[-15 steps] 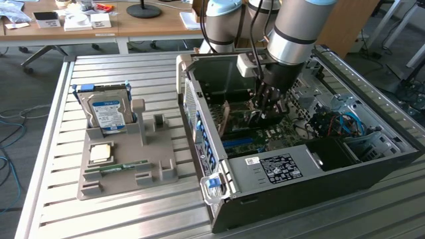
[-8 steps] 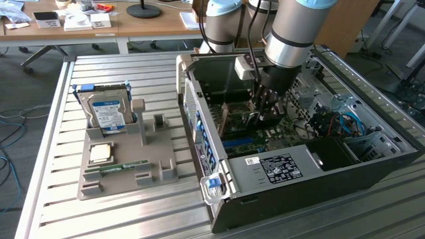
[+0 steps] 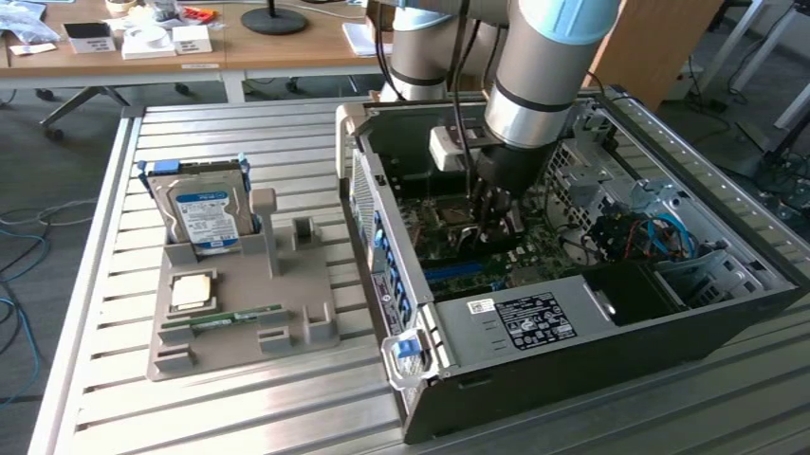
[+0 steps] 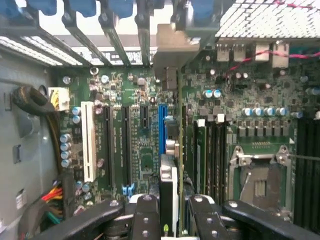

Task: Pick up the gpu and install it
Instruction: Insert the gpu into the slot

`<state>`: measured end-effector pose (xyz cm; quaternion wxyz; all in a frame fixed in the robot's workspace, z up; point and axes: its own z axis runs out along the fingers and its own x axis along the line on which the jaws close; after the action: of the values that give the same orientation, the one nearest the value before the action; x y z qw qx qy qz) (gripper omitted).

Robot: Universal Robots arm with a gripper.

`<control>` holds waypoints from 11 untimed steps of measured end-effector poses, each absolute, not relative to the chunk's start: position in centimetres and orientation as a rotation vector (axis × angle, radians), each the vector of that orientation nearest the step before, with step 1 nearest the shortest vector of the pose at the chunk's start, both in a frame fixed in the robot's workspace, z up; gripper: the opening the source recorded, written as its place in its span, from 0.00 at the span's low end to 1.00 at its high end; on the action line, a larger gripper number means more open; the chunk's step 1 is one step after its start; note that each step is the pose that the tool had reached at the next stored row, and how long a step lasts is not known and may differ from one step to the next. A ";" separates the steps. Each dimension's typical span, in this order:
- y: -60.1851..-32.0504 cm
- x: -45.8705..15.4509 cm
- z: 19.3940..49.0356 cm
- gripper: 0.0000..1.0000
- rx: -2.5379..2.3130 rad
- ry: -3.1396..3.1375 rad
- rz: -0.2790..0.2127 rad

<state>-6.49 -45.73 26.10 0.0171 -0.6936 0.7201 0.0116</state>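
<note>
Inside the open black computer case [image 3: 608, 370], the hand [image 4: 172, 202] grips the thin flat gpu card [image 4: 168, 182] edge-on over the blue motherboard slot [image 4: 162, 120]: picked up, seemingly not yet fully seated.

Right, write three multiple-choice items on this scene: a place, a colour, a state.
1. Where does the hard drive stand?
A. in the grey holder on the table
B. between the jaws
C. on a wall shelf

2. What colour is its label?
A. red
B. blue
C. yellow

3. What are the jaws doing?
A. hanging open, empty
B. gripping the hard drive
C. gripping the gpu over the motherboard

Key: 1 A, it stands upright in the holder; 2 B, the label is blue; 3 C, the wrist view shows the card edge-on between them.
</note>
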 end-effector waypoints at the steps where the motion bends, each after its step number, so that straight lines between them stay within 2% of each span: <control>1: -45.7 -6.5 26.3 0.27 -2.155 2.238 0.037; 11: -45.6 -6.3 26.9 0.27 -2.154 2.238 0.036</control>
<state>-6.29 -45.65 26.91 0.0176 -0.6933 0.7203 0.0115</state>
